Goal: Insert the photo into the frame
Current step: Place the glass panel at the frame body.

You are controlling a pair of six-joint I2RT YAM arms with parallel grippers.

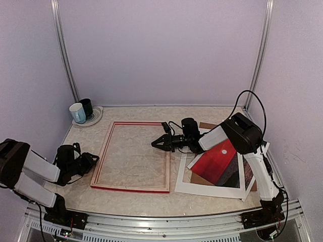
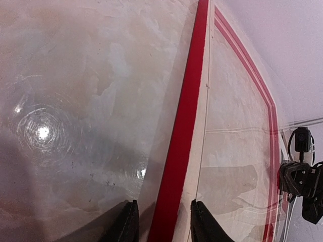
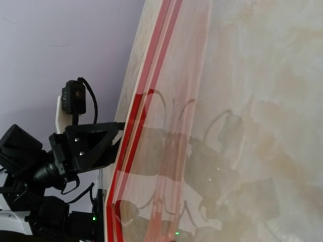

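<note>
The red frame [image 1: 132, 156] lies flat on the table, left of centre. My left gripper [image 1: 92, 161] is open at the frame's left rail. In the left wrist view its fingers [image 2: 127, 223] straddle the red rail [image 2: 182, 146] with a gap on each side. My right gripper [image 1: 157, 143] hovers over the frame's right side, and its own fingers do not show in the right wrist view. That view shows the frame's glass [image 3: 227, 126] and the left gripper [image 3: 86, 146] beyond it. The red sunset photo [image 1: 218, 160] lies to the right on the white mat [image 1: 202, 187].
A brown backing board [image 1: 207, 126] lies under the mat and photo at the right. A pale blue mug [image 1: 77, 113] and a dark mug [image 1: 87, 107] stand on a plate at the back left corner. Walls close the left, back and right sides.
</note>
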